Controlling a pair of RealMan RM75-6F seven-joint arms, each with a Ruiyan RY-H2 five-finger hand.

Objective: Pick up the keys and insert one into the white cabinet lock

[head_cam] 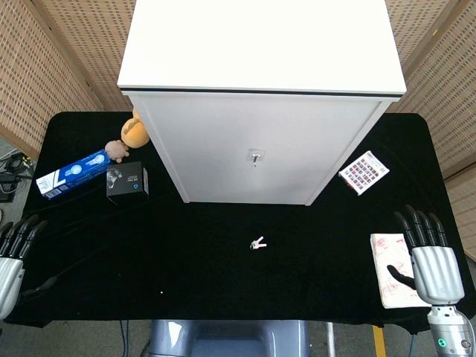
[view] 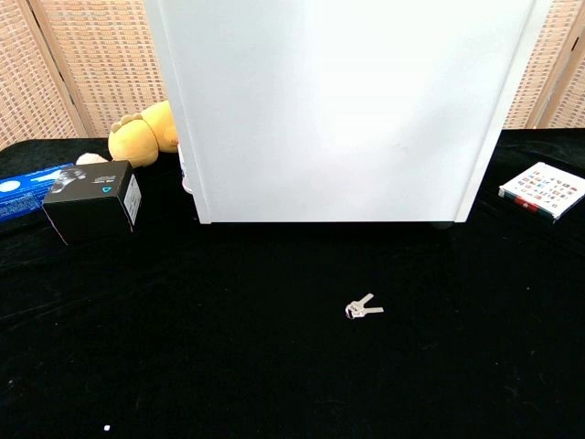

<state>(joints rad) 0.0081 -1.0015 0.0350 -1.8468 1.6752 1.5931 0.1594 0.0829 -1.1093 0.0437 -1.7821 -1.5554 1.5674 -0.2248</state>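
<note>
The black worktop [head_cam: 223,275] is filled at the back by the white cabinet [head_cam: 260,97]. Both hands, left [head_cam: 13,256] and right [head_cam: 431,256], are seen loose, holding nothing. A black box [view: 91,201] is placed left. The keys [view: 363,308] are laid in front.

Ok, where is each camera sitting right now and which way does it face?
Head view: high up, tilted steeply down at the table, white cabinet and its lock; shows the left robot hand and right robot hand at the near corners.
Chest view: lower, looking forward across the table at the cabinet's front; no part of the robot shows.
Shared: keys, black box, yellow toy, colourful card pack.
</note>
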